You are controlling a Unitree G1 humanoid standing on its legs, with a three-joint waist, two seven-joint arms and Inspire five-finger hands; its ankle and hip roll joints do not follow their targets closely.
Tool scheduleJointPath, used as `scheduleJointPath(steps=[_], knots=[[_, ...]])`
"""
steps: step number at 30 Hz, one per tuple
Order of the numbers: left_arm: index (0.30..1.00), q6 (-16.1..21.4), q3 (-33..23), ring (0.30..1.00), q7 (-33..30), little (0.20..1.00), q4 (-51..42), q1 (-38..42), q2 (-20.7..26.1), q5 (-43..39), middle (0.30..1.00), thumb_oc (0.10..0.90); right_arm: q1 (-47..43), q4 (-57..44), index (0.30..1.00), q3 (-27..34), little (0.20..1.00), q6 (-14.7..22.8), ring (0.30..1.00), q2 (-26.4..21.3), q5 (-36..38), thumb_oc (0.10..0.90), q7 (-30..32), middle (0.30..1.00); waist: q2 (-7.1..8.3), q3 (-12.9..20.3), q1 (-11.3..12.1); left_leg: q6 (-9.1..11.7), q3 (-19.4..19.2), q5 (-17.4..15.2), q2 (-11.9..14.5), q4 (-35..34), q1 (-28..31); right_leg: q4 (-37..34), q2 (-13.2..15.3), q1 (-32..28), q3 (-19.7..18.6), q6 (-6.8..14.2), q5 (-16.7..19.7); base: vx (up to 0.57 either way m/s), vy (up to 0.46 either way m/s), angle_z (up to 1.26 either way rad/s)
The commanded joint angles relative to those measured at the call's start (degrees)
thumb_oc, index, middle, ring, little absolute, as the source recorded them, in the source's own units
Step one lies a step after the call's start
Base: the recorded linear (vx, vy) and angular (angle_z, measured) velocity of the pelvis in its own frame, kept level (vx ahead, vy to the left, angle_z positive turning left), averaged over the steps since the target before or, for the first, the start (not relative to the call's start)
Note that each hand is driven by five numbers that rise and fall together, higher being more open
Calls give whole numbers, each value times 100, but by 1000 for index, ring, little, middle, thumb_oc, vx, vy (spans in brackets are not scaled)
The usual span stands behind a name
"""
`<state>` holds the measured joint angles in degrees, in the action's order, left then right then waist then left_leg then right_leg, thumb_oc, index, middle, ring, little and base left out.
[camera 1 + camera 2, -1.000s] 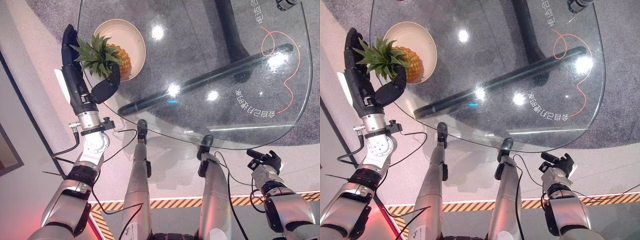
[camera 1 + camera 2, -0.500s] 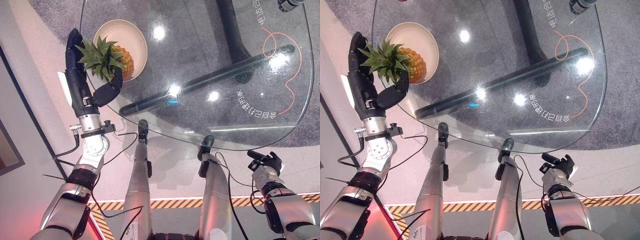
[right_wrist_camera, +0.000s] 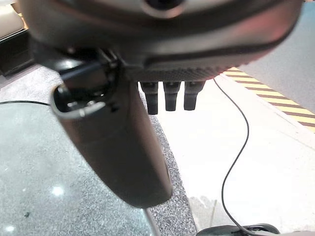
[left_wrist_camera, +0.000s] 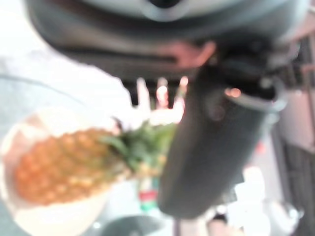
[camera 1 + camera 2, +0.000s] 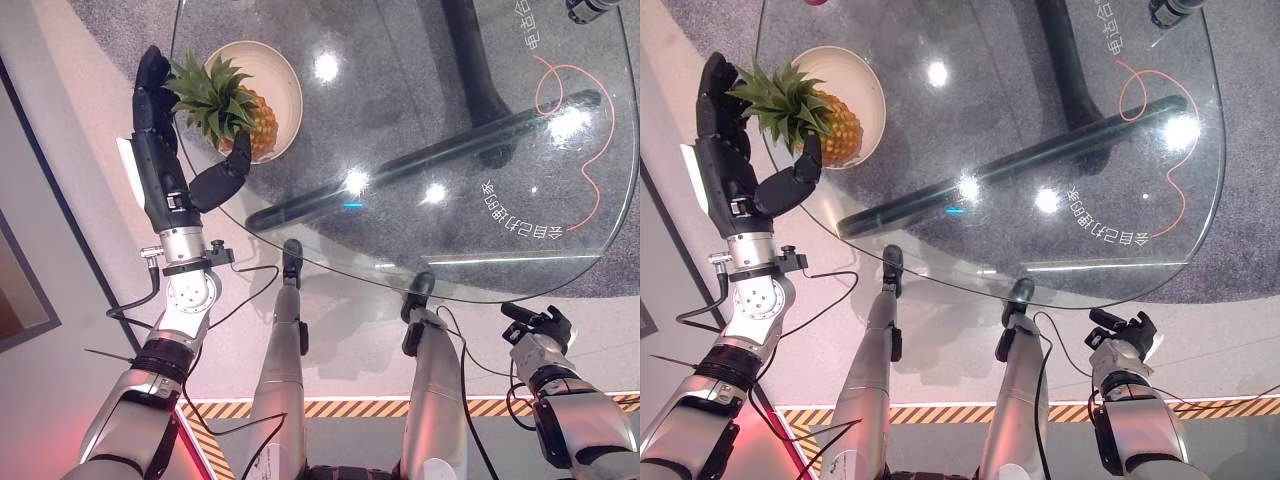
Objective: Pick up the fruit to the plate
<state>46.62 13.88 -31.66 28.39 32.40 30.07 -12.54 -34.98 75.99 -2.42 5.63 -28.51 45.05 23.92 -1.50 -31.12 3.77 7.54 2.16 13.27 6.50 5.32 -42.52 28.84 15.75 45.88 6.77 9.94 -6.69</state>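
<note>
The pineapple (image 5: 245,118) is lying on its side on the plate (image 5: 281,70), at the far left of the glass tabletop (image 5: 420,130). Its yellow body rests on the plate and its green leaves stick out over the plate's near left edge. So the main job looks almost done: the fruit is on the plate.

The left hand (image 5: 160,165) is right beside the leaves. Its fingers (image 5: 152,85) stand straight up on the left of the leaves and its thumb (image 5: 224,176) pokes out on the near side, so the hand is open wide. The leaves sit between fingers and thumb, but nothing is squeezing them. What is left, I think, is only to pull the hand away.

The right hand (image 5: 535,330) hangs low at the near right, away from the tabletop. In its own wrist view its fingers look straight, holding nothing.

Counting: one pineapple, one plate, one tabletop.
</note>
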Motion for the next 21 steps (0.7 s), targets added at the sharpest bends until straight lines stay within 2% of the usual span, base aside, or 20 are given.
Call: scheduleJointPath(steps=[1, 8, 14, 17, 19, 21], knots=[[900, 467, -231, 900, -40, 900, -564, 498, 180, 9, 900, 800, 57, -28, 900, 160, 900, 303, 900, -358, -84, 800, 45, 900, 35, 133, 86, 23, 91, -1019, 22, 791, 112, -1260, 0, -572, 320, 52, 926, 0, 0, 0], [900, 369, -299, 900, -31, 900, -693, 442, 172, 5, 900, 800, 95, -69, 900, 190, 900, 303, 900, -335, -87, 800, 77, 900, 16, 133, 96, 24, 86, -1026, 20, 802, 120, -1236, 23, -572, 338, 47, 911, 0, 0, 0], [900, 73, -322, 900, -152, 900, -684, 153, 180, 82, 900, 800, 262, -89, 900, 239, 900, 352, 900, -290, -130, 800, 15, 900, -11, 133, 135, 32, 93, -1055, 36, 718, 275, -1235, 23, -704, 367, 60, 848, 3, -22, 1], [900, -103, -391, 900, -195, 900, -611, -150, 245, 197, 900, 800, 410, -118, 900, 267, 900, 384, 900, -261, -194, 800, -19, 900, -22, 133, 176, 43, 65, -1013, 57, 556, 505, -1321, 34, -924, 403, 77, 853, 1, -3, 2], [900, -227, -441, 900, -49, 900, -584, -378, 259, -55, 900, 800, 562, -160, 900, 296, 900, 419, 900, -231, -261, 800, -66, 900, -29, 133, 177, 54, 48, -968, 69, 413, 735, -1436, 36, -1155, 393, 101, 883, 9, -1, 5], [900, -323, -646, 900, 200, 900, -623, -712, 240, -549, 900, 800, 809, -239, 900, 377, 900, 442, 900, -204, -325, 800, -122, 900, -14, 133, 178, 66, -14, -842, 79, 127, 1176, -1708, 48, -1627, 369, 151, 988, 8, 23, 0]])
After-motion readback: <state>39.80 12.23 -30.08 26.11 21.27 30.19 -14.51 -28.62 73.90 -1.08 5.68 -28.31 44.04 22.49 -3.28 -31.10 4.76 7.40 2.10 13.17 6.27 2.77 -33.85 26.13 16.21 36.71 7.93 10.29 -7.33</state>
